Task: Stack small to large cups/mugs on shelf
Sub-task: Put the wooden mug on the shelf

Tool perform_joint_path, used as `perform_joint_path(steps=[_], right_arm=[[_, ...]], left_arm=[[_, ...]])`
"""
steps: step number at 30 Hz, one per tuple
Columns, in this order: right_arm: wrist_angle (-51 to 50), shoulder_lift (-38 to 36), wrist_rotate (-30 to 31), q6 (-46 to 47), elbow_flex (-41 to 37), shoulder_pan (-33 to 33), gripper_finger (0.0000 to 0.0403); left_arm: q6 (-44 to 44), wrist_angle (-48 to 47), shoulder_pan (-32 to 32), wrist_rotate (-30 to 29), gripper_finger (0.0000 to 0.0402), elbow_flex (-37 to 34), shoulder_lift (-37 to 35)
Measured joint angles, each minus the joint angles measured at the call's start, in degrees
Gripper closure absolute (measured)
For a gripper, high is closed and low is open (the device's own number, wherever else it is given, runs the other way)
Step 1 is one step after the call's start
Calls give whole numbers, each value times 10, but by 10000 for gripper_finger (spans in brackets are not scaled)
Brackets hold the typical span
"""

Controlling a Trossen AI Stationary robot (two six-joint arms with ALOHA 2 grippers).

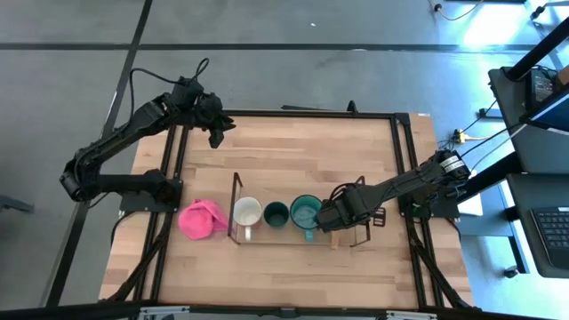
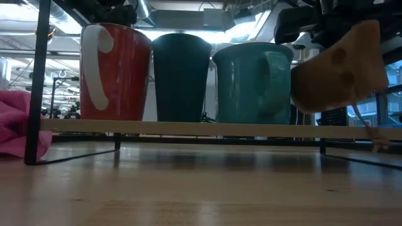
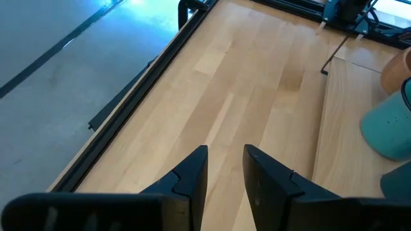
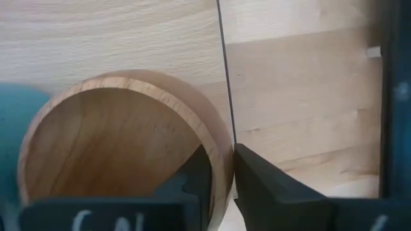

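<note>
On the black wire shelf [image 1: 236,191] stand a red mug with a white handle and rim [image 2: 116,72], a dark green cup [image 2: 182,78] and a teal mug [image 2: 254,81], side by side on its board [image 2: 188,128]. At the row's right end hangs the tan wooden cup [image 2: 339,72], with my right gripper [image 1: 333,216] shut on it from above. Its long handle [image 1: 334,238] points toward the near edge. My left gripper [image 1: 215,132] hovers open over the table's far left corner, with nothing between its fingers [image 3: 192,173]. My right gripper holds the wooden cup by its rim [image 4: 221,168], one finger [image 4: 196,173] inside the bowl and the other [image 4: 263,186] outside the wall. The fingers point straight down. The cup hangs tilted just above the shelf board, beside the teal mug.
A pink lumpy item [image 1: 202,219] lies on the table just left of the shelf. A thin shelf wire [image 4: 225,64] runs close by the wooden cup. The black metal frame [image 1: 400,142] edges the table. Bare wood lies on the far and near sides of the shelf.
</note>
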Motion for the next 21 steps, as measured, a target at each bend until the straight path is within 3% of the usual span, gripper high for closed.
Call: perform_joint_path(steps=[21], right_arm=[[-2,0,5,-1,0,0,331]], left_arm=[[10,0,0,0,308,0,0]])
